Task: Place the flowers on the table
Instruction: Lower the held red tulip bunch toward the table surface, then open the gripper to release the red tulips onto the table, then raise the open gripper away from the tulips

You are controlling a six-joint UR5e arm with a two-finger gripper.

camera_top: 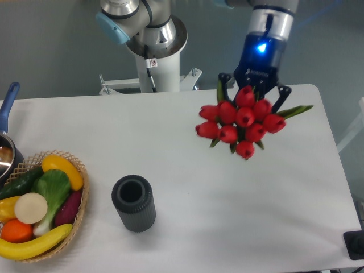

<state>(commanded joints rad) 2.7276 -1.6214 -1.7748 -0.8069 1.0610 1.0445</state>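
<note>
Flowers (241, 121) at table's (227, 216) 2 o'clock, near far edge; open white surface toward 6 and 3. Blooms face camera, stem axis hidden behind. Gripper (254, 85) fingers splayed wide either side, grip unclear.

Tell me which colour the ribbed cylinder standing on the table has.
The ribbed cylinder is dark grey, almost black; the fixed camera view shows it clearly.
</note>
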